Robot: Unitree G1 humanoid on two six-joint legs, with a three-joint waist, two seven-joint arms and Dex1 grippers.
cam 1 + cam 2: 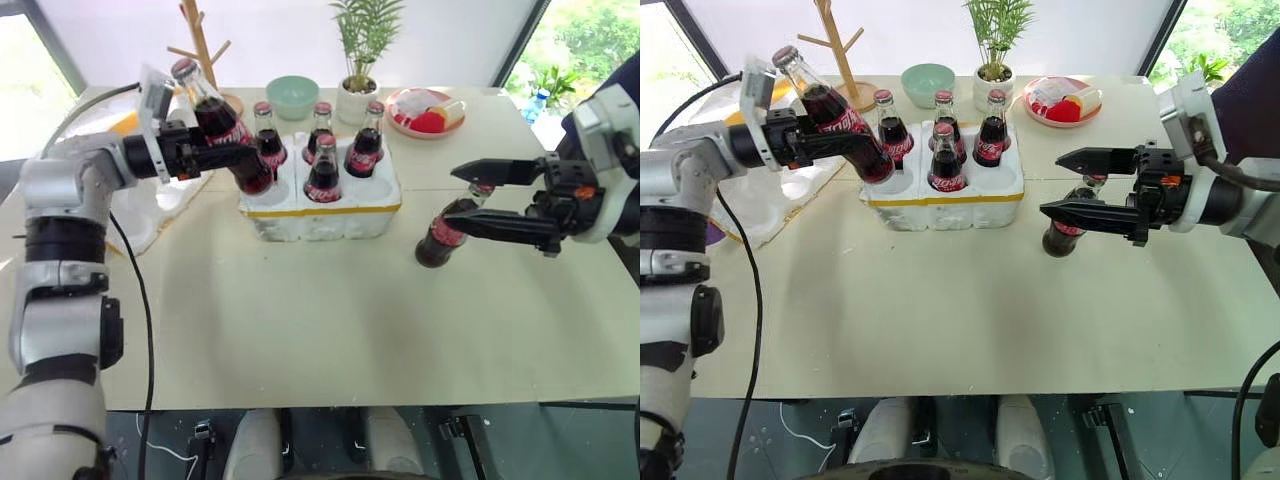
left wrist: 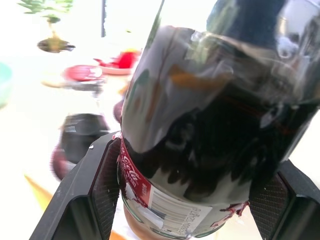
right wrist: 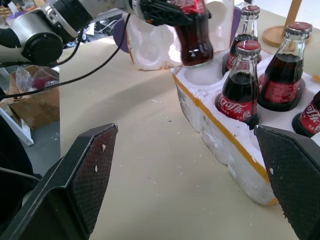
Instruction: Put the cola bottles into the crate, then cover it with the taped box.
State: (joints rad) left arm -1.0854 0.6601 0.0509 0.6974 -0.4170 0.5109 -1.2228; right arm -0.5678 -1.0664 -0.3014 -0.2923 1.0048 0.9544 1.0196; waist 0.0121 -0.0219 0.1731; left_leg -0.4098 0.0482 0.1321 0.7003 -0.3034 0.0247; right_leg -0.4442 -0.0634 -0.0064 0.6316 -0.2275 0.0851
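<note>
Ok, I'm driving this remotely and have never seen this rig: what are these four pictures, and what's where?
The two wide pictures come from the robot's head, looking down over its arms at a table. The other two come from cameras on its wrists, looking along the black fingers.

The left gripper is shut on a tilted cola bottle, held over the near-left corner of the crate; the left wrist view shows that bottle close up. Four bottles already stand in the crate. The right gripper is open, with the last bottle on the table below it. The taped box lies at the left. At the back stand a bowl, a plant and a plate.
</note>
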